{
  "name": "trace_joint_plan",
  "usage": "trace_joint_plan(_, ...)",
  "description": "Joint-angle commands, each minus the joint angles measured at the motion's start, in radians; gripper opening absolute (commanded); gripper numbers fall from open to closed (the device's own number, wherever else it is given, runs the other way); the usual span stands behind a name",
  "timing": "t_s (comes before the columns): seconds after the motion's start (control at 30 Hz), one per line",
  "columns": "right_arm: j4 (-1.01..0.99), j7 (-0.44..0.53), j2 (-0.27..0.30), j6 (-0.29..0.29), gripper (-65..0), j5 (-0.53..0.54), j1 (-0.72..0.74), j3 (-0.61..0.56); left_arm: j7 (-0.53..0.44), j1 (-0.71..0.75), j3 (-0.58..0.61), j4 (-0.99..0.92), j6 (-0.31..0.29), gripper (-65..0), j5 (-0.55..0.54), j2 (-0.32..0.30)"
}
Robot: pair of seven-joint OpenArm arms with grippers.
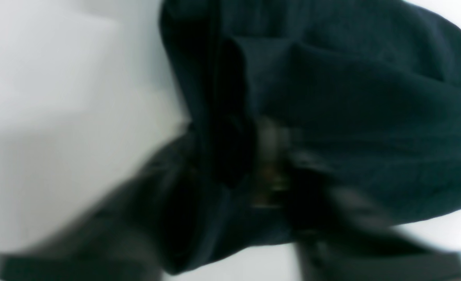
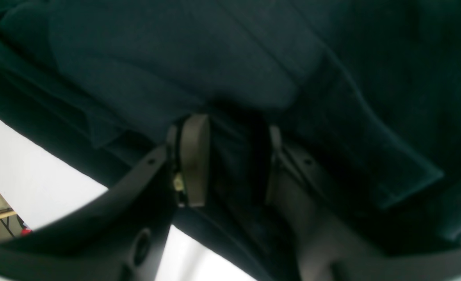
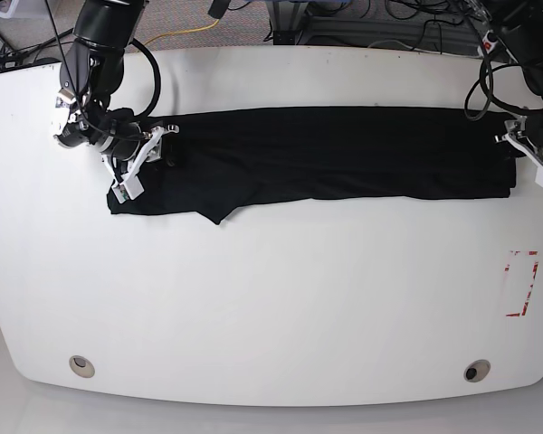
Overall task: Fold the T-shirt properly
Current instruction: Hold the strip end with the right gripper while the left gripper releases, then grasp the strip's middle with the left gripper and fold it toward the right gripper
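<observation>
The black T-shirt point(image 3: 326, 154) lies as a long, narrow band across the far half of the white table point(image 3: 271, 298). The right gripper point(image 3: 154, 155) is at the band's left end in the base view. In the right wrist view this gripper point(image 2: 234, 156) is shut on a fold of the T-shirt point(image 2: 175, 58), with cloth pinched between its fingers point(image 2: 193, 160). The left gripper point(image 3: 514, 149) is at the band's right end. The left wrist view is blurred; there the left gripper point(image 1: 250, 164) has bunched T-shirt cloth point(image 1: 351, 97) between its fingers and looks shut on it.
A red-outlined rectangle point(image 3: 522, 283) is marked on the table near its right edge. Two round holes point(image 3: 81, 365) point(image 3: 475, 371) sit near the front edge. Cables and equipment point(image 3: 362, 18) lie beyond the table's far edge.
</observation>
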Motion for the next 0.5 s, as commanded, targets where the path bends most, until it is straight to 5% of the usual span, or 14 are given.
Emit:
trace_joint_plan(0.0, 0.011, -0.016, 0.007, -0.005, -46.0, -0.018, 0.009, 0.002, 0.005, -0.006, -0.004, 0.016, -0.001, -63.6, -0.004, -0.020)
trace_joint_plan(0.17, 0.011, -0.016, 0.005, -0.005, -46.0, -0.018, 0.012, 0.002, 0.012, 0.011, -0.004, 0.142, -0.001, -62.4, -0.005, -0.013)
trace_joint_plan(0.47, 0.011, -0.016, 0.005, -0.005, -46.0, -0.018, 0.012, 0.002, 0.101, 0.057, 0.049, 0.501, -0.001, -62.2, 0.001, 0.099)
